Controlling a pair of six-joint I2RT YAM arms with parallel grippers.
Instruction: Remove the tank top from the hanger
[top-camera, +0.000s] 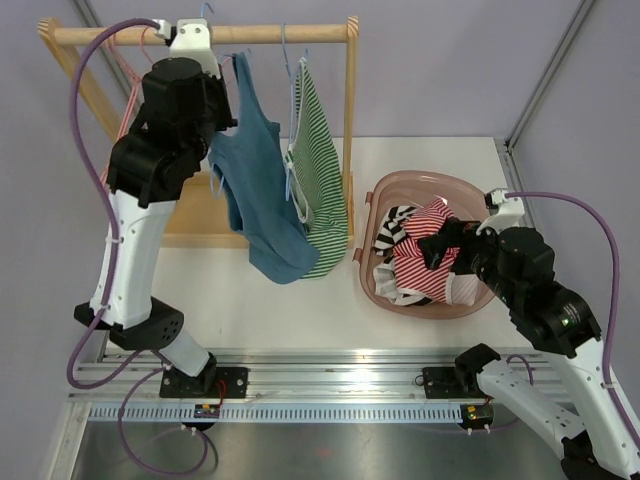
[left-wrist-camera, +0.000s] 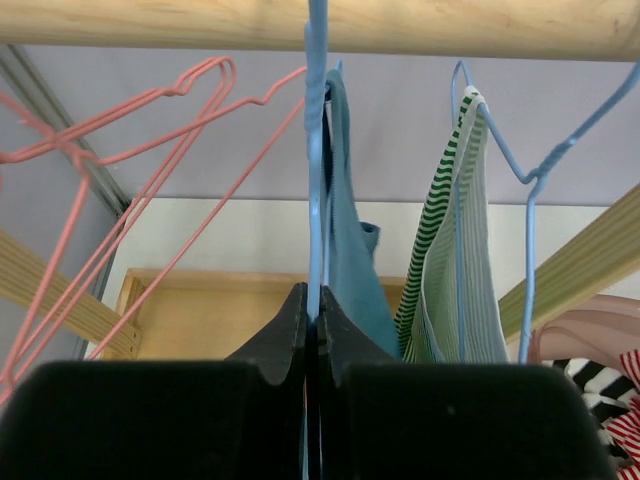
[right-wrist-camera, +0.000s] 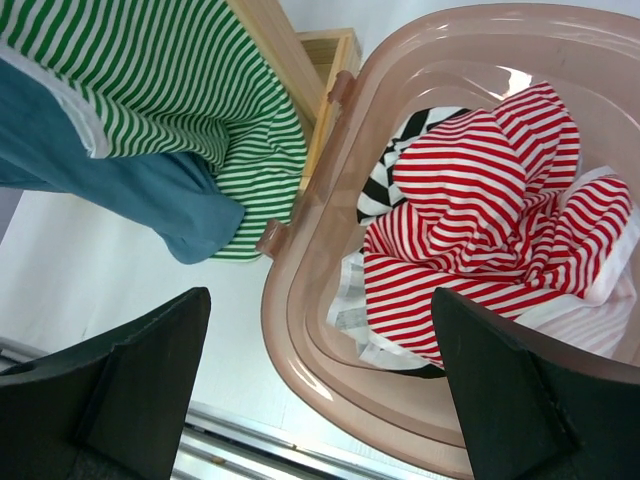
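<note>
A teal tank top (top-camera: 258, 190) hangs on a blue wire hanger (left-wrist-camera: 316, 150) lifted off the wooden rail (top-camera: 200, 34). Beside it a green-striped tank top (top-camera: 318, 170) hangs on a second blue hanger (left-wrist-camera: 530, 170). My left gripper (left-wrist-camera: 312, 300) is high up by the rail and shut on the wire of the teal top's hanger. The teal top (left-wrist-camera: 352, 260) hangs just right of the fingers. My right gripper (right-wrist-camera: 320, 330) is open and empty above the middle of the pink basket (top-camera: 372, 270).
The basket (right-wrist-camera: 300, 330) holds a red-striped garment (right-wrist-camera: 480, 220) and a black-striped one (top-camera: 396, 225). Empty pink hangers (left-wrist-camera: 120, 130) hang at the rail's left end. The wooden rack's post (top-camera: 350, 110) and base (top-camera: 195, 215) stand behind the tops.
</note>
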